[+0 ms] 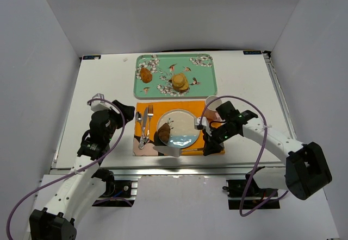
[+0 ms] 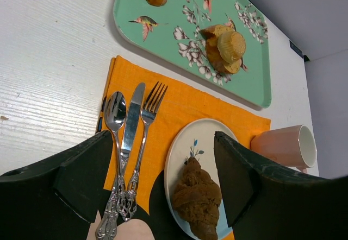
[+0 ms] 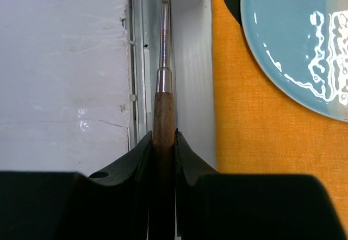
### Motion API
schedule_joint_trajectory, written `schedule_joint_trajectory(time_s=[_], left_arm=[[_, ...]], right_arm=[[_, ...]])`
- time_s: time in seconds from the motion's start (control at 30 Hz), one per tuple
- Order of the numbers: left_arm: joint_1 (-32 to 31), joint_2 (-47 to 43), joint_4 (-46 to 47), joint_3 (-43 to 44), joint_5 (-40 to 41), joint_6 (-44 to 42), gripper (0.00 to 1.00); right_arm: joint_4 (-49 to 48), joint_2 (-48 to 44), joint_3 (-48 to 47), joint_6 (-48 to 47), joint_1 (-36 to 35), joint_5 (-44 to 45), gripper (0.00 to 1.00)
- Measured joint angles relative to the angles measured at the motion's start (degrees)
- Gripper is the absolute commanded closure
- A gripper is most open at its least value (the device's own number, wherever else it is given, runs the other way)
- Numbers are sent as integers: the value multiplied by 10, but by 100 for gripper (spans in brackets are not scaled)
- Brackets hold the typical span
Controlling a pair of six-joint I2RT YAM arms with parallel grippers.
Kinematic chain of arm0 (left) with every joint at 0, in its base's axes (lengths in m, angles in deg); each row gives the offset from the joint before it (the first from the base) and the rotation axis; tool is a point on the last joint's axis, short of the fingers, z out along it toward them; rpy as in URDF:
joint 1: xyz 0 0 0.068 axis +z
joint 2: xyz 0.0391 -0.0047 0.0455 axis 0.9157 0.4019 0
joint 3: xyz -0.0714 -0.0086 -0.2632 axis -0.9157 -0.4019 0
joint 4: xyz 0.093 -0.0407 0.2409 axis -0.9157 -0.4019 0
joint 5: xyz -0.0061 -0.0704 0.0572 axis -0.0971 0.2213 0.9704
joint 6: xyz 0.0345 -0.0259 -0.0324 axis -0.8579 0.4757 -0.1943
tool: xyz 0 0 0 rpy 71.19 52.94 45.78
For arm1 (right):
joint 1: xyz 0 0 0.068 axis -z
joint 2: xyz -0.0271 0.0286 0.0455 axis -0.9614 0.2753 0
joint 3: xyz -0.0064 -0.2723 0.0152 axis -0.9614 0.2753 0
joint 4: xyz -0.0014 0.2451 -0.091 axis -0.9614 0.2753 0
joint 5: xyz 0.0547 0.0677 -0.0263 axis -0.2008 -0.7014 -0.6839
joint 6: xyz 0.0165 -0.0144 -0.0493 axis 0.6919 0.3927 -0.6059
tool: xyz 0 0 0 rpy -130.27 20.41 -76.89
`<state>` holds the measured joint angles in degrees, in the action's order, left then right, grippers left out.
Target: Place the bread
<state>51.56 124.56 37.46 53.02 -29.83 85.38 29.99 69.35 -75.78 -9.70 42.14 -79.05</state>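
**Fig. Bread on the plate, spatula clamped in the right claw**

The bread, a dark ridged croissant, lies on the left part of the plate. The plate sits on the orange placemat at the near edge of the table. The right claw is clamped on the wooden handle of a spatula. The spatula's metal shaft runs along the table's near edge, and its blade lies just beside the near rim of the plate. From above it is unclear whether the blade touches that rim or the bread. The left claw hangs above the bare table just left of the placemat with its fingers wide apart, holding nothing. The cutlery lies on the placemat's left side.

The placing looks all but done, and the step in hand appears to be getting the blade clear of the plate. To do this well, draw the spatula back along its own length, low and level. That way the blade slides away from the pastry rather than nudging it toward the plate's left rim. Keep the grip firm on the handle until the blade is off the placemat.

The green tray at the far edge carries two other pastries, and the pink cup stands just behind the right claw. Neither needs touching.
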Motion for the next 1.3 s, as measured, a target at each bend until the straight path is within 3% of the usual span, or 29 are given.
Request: schedule_joint_trajectory(time_s=[0.43, 0.7, 0.8, 0.83, 0.87, 0.97, 1.03, 1.07, 1.13, 1.17, 1.3], left_arm=[[0, 10, 2, 0, -1, 0, 16], [0, 24, 13, 0, -6, 0, 21], [0, 31, 22, 0, -12, 4, 46], [0, 33, 25, 0, -14, 5, 63], [0, 36, 30, 0, -17, 4, 72], [0, 43, 40, 0, -25, 5, 80], [0, 48, 46, 0, -31, 4, 76], [0, 50, 50, 0, -32, 3, 60], [0, 54, 55, 0, -36, 0, 42], [0, 56, 59, 0, -38, 2, 27], [0, 69, 74, 0, -44, 3, 17]], right_arm=[[57, -117, 14, -70, 11, 11, 100], [0, -142, 13, -21, 26, 57, 100], [-42, -141, -3, 12, 39, 92, 100], [-63, -141, -13, 29, 46, 105, 100], [-86, -139, -23, 47, 55, 123, 100], [-165, -125, -59, 109, 104, 173, 100], [-200, -98, -93, 150, 155, 196, 100], [-216, -80, -112, 170, 179, 212, 100], [-235, -43, -146, 198, 221, 242, 100], [-242, -23, -159, 209, 237, 263, 100], [-249, 54, -181, 235, 293, 346, 100]])
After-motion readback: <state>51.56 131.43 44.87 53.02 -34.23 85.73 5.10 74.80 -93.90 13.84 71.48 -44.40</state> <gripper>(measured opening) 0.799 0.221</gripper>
